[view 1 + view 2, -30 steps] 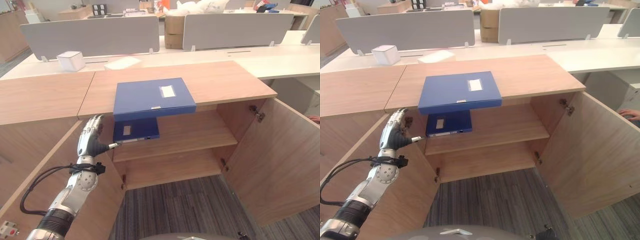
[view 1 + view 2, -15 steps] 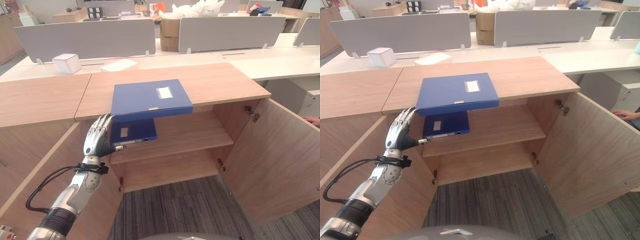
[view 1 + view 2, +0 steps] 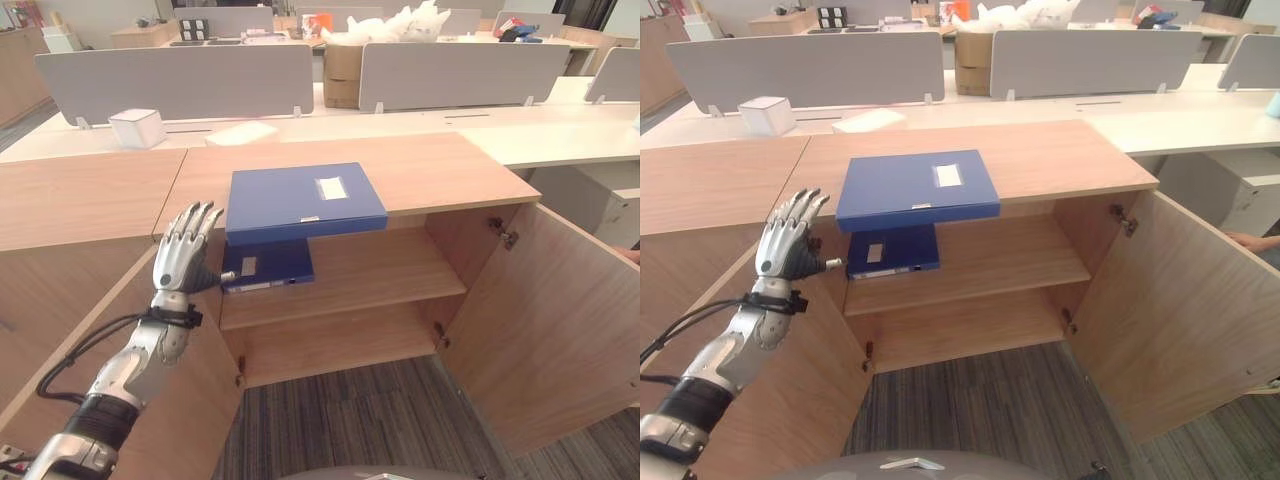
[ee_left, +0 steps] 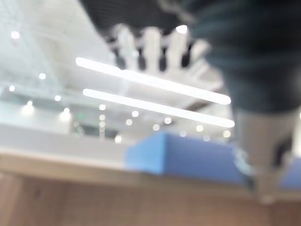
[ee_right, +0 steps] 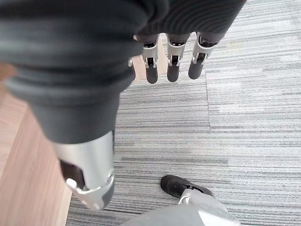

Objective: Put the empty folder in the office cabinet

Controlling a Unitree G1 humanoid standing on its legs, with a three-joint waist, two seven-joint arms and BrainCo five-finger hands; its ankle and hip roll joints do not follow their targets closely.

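A blue folder (image 3: 305,203) lies flat on top of the wooden cabinet (image 3: 430,165), its front edge hanging over the open compartment. A second blue folder (image 3: 268,269) lies on the upper shelf (image 3: 385,268) just below it. My left hand (image 3: 182,250) is raised in front of the left door, open with fingers spread, just left of the top folder's corner and apart from it. In the left wrist view the straight fingers (image 4: 150,47) stand above the folder's blue edge (image 4: 188,157). My right hand (image 5: 171,61) hangs open over the carpet, holding nothing.
Both cabinet doors stand open, the left door (image 3: 190,400) under my left arm and the right door (image 3: 540,320) swung wide. A white box (image 3: 138,127) and a white sheet (image 3: 240,132) lie on the desk behind. A person's hand (image 3: 1250,240) shows at the right edge.
My left hand has turned beside the folders and kept its fingers spread. The camera has shifted a little. Both folders have stayed put.
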